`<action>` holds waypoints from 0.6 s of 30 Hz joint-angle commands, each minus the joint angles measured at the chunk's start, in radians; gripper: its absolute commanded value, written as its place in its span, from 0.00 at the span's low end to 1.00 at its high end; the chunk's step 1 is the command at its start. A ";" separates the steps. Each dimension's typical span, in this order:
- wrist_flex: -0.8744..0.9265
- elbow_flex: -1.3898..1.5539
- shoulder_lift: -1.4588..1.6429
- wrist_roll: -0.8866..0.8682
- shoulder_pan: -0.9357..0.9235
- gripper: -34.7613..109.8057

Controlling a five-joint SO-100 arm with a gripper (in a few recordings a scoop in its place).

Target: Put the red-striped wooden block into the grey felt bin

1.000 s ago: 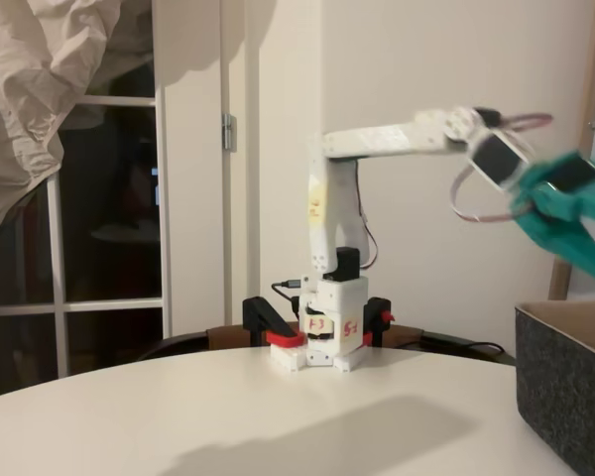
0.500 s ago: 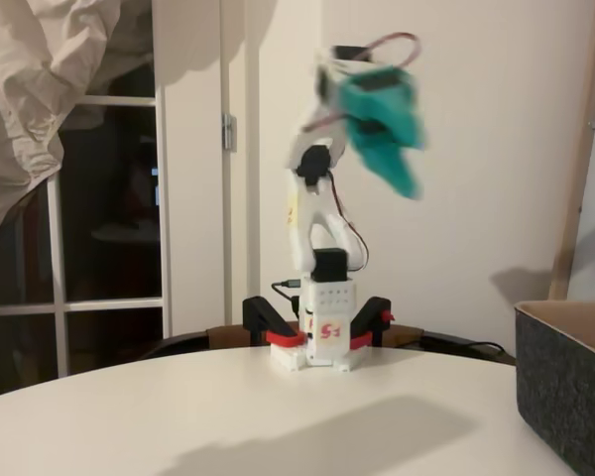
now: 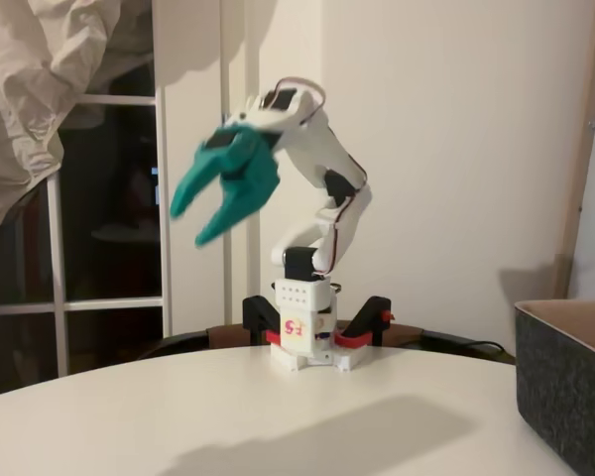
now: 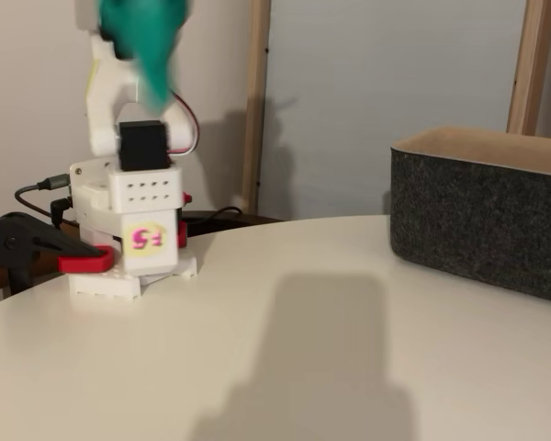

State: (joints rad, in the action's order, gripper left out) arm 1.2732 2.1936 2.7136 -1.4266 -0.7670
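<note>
My teal gripper [image 3: 190, 226] hangs high in the air, left of the arm's base, blurred by motion. Its two fingers are spread and point down-left with nothing between them, so it is open. In the other fixed view the gripper [image 4: 154, 78] is a teal blur at the top edge above the base. The grey felt bin [image 3: 571, 399] stands at the table's right edge, far from the gripper; its dark wall [image 4: 482, 222] and lighter rim show, its inside does not. The red-striped wooden block is out of view.
The arm's white base [image 3: 305, 332] is held to the table's far edge by black and red clamps [image 3: 268, 319]. The white round table [image 3: 278, 426] spreads bare in front. A dark glass door and hanging cloth [image 3: 40, 89] are at the left.
The arm has swung from above the bin at the right, up over its base, to the left. The gripper now hangs high on the left with fingers spread.
</note>
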 commanded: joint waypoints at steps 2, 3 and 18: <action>-0.074 0.279 0.164 -0.003 -0.080 0.32; -0.103 0.337 0.193 -0.006 -0.091 0.31; -0.247 0.712 0.644 -0.071 -0.215 0.27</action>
State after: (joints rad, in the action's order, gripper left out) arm 1.0262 2.8348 3.2873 -1.5048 -0.9480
